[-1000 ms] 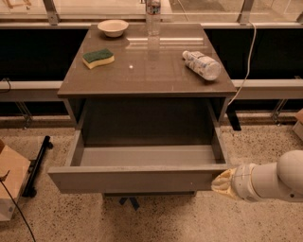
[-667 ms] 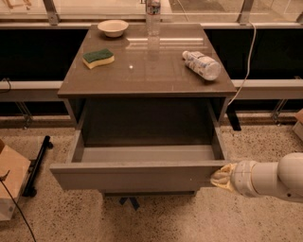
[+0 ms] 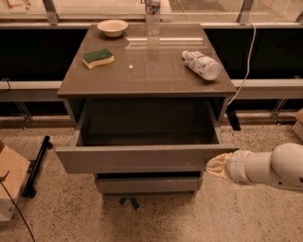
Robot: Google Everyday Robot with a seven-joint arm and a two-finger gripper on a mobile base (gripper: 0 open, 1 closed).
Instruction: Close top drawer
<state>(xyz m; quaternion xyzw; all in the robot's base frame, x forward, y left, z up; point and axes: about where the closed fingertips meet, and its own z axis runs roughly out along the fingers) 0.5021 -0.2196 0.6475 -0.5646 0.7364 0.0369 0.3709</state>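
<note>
The top drawer (image 3: 142,158) is a wide grey drawer with a plain flat front, pulled partway out from under the grey tabletop (image 3: 147,71). Its interior shows as a dark, empty box. My gripper (image 3: 215,166) comes in from the right on a white arm and its tan tip touches the right end of the drawer front.
On the tabletop lie a green and yellow sponge (image 3: 98,58), a white bowl (image 3: 112,27), an upright clear bottle (image 3: 152,14) and a plastic bottle on its side (image 3: 202,64). A narrower drawer front (image 3: 149,184) sits below. A cardboard box (image 3: 10,186) stands on the floor at left.
The drawer front has moved back toward the table, so less of the interior shows. My gripper has followed it inward, staying at the front's right end.
</note>
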